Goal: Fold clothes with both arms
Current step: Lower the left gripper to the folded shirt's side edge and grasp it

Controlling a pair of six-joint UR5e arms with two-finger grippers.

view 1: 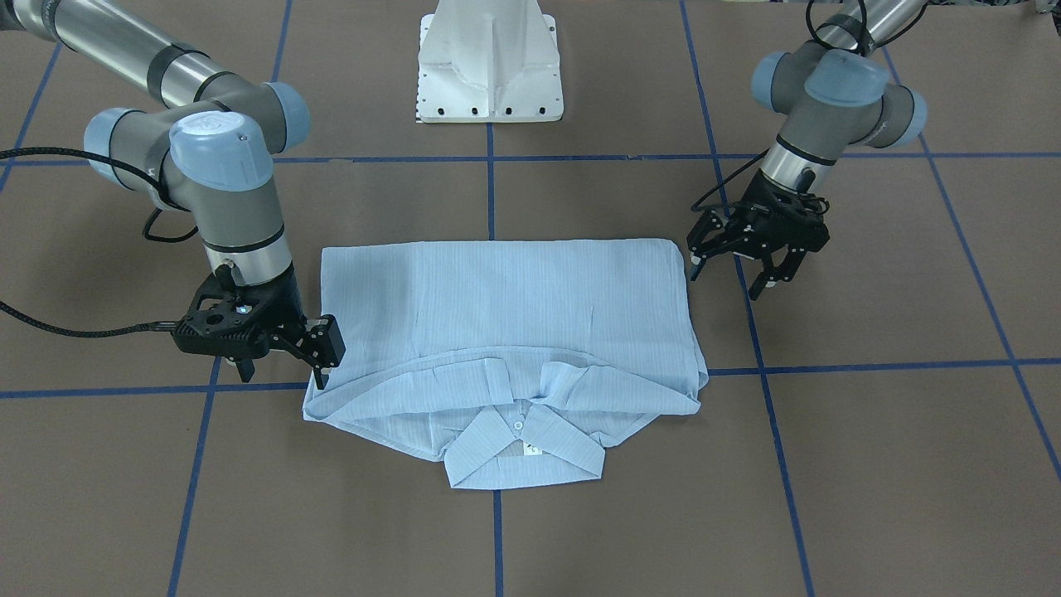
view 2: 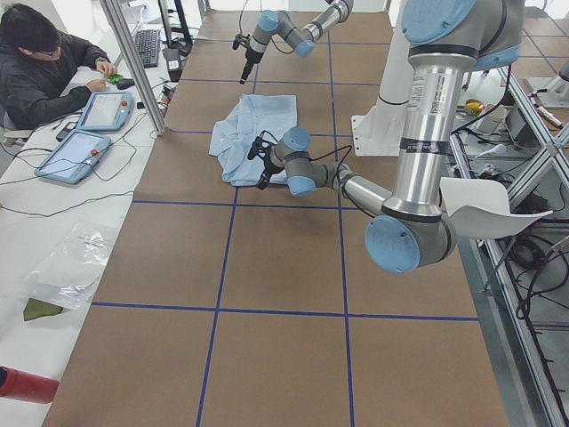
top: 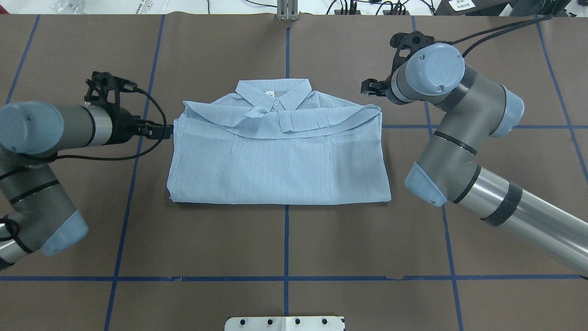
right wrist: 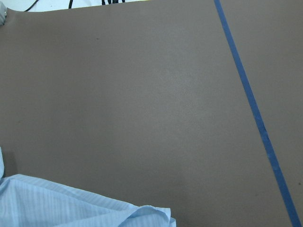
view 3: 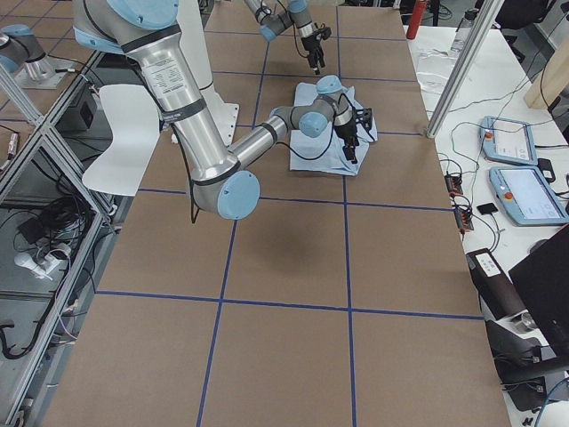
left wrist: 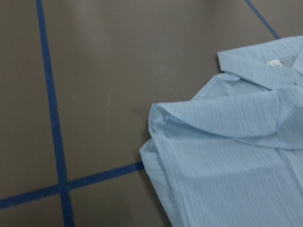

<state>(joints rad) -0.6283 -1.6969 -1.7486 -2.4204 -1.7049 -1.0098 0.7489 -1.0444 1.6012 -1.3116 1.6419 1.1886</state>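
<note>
The clothes are one light blue striped shirt (view 1: 506, 307) (top: 275, 161), lying folded into a flat rectangle on the brown table. Its collar (view 1: 522, 452) points away from the robot. My left gripper (view 1: 729, 274) (top: 161, 132) hovers open just off the shirt's side edge, holding nothing. At the opposite side my right gripper (view 1: 282, 373) (top: 370, 87) is open too, with one finger (view 1: 322, 365) at the shirt's shoulder corner and no cloth between the fingers. The left wrist view shows the shirt's shoulder corner (left wrist: 227, 151). Only a bit of fabric (right wrist: 71, 208) shows in the right wrist view.
The white pedestal base (view 1: 489, 66) stands behind the shirt at the robot's side. Blue tape lines (view 1: 493, 191) grid the table. A person (view 2: 44, 62) sits at a side bench with tablets (view 2: 76, 151), beyond the table's far edge.
</note>
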